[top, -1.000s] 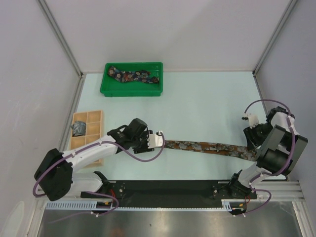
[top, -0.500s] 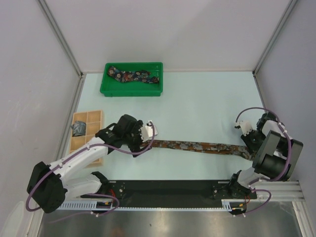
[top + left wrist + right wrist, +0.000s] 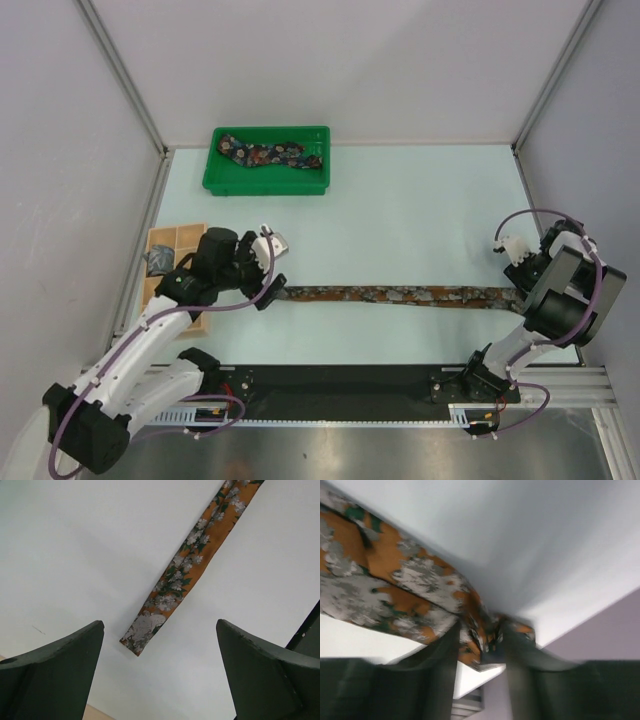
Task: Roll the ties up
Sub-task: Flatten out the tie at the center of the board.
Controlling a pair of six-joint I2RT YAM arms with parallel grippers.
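The rust-brown tie (image 3: 400, 295) lies stretched flat across the table, left to right. Its narrow end (image 3: 145, 632) shows in the left wrist view, lying on the table between and beyond my open, empty left gripper (image 3: 160, 645). In the top view the left gripper (image 3: 272, 262) hovers just left of that end. My right gripper (image 3: 520, 280) is partly open around the tie's wide end (image 3: 480, 630) at the right edge. The dark navy floral tie (image 3: 272, 154) lies bunched in the green tray (image 3: 215, 180). A grey-blue tie (image 3: 160, 260) sits in the wooden box.
The tan wooden compartment box (image 3: 185, 240) stands at the left edge, close to my left arm. The green tray stands at the back left. Grey walls close the table on three sides. A black rail (image 3: 340, 385) runs along the near edge.
My left gripper has let go of the tie's narrow end and drawn back to the left. The right gripper has pulled the wide end rightwards, and the tie now lies straighter.
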